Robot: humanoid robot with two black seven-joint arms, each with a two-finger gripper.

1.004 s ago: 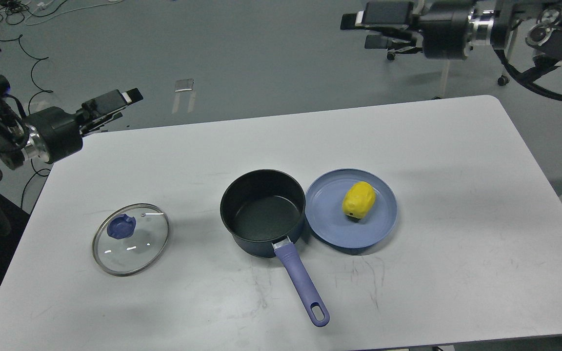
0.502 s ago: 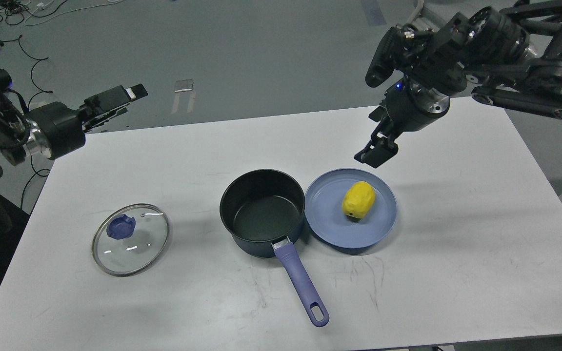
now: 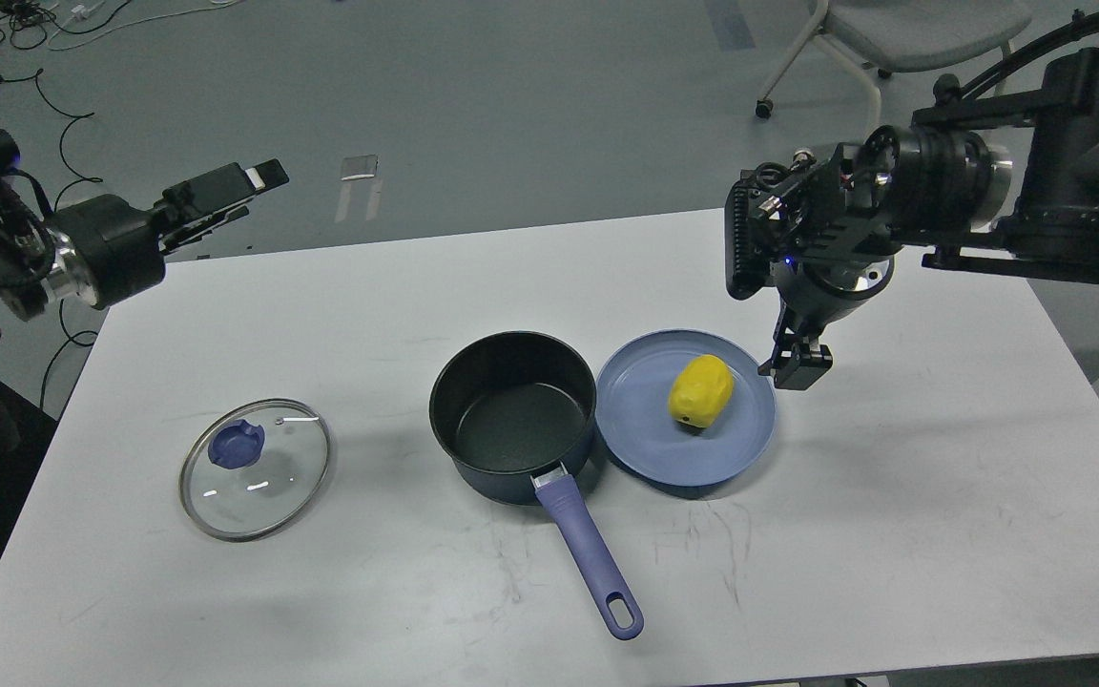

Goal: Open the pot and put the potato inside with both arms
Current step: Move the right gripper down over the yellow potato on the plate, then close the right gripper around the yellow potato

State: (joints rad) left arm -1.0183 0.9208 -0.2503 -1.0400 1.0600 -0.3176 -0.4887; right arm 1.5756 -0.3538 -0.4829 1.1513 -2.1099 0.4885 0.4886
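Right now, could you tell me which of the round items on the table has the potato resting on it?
The blue plate, right of the pot, carries the yellow potato. The pot is empty, and the glass lid lies alone at left.
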